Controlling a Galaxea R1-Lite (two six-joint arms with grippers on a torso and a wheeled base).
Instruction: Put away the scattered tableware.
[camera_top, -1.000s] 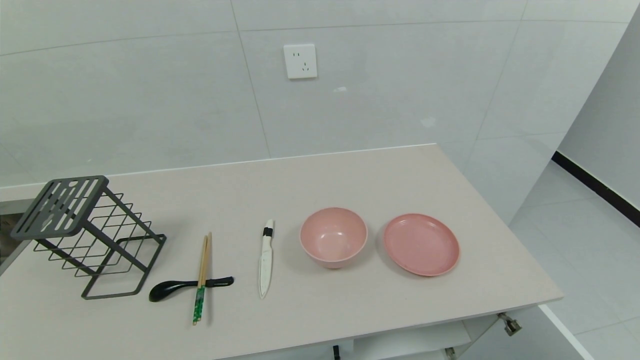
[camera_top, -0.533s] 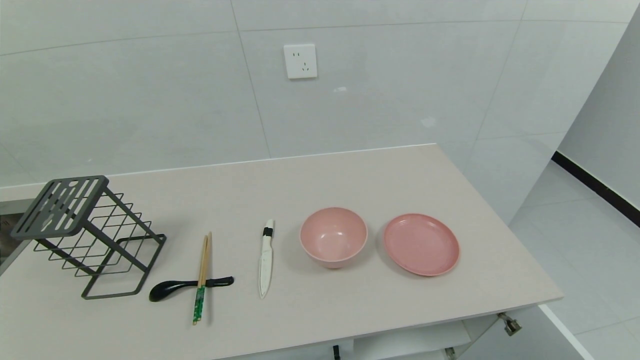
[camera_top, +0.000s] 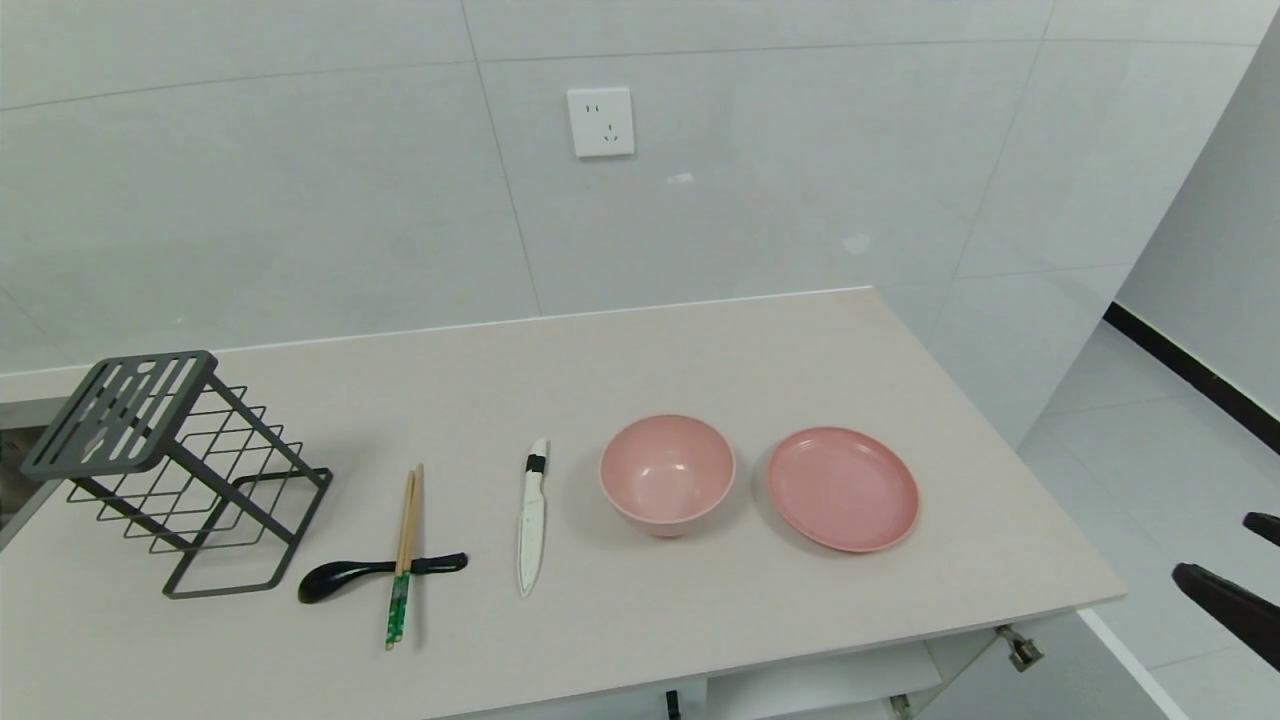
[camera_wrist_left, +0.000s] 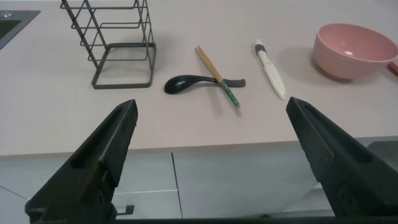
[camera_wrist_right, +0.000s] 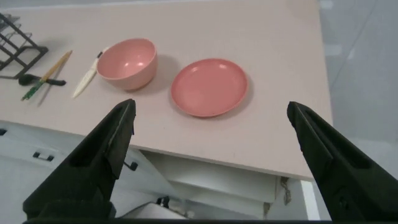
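Observation:
On the counter a pink bowl (camera_top: 667, 472) sits beside a pink plate (camera_top: 842, 487). Left of the bowl lie a white knife (camera_top: 532, 520), a pair of chopsticks (camera_top: 404, 550) and, under them, a black spoon (camera_top: 370, 572). My right gripper (camera_top: 1215, 548) hangs open off the counter's right front corner, above the floor. In the right wrist view it (camera_wrist_right: 210, 107) frames the plate (camera_wrist_right: 209, 86) and the bowl (camera_wrist_right: 126, 62) from a distance. My left gripper (camera_wrist_left: 211, 106) is open too, in front of the counter's front edge, facing the spoon (camera_wrist_left: 186, 82) and the knife (camera_wrist_left: 269, 60).
A black wire rack (camera_top: 170, 470) stands at the counter's left end, with a sink edge (camera_wrist_left: 12, 22) beyond it. A wall outlet (camera_top: 600, 121) sits on the tiled wall behind. The counter (camera_top: 760, 370) ends just right of the plate, with floor beyond.
The right gripper's dark fingers have come into the head view at the right edge. The tableware has not moved.

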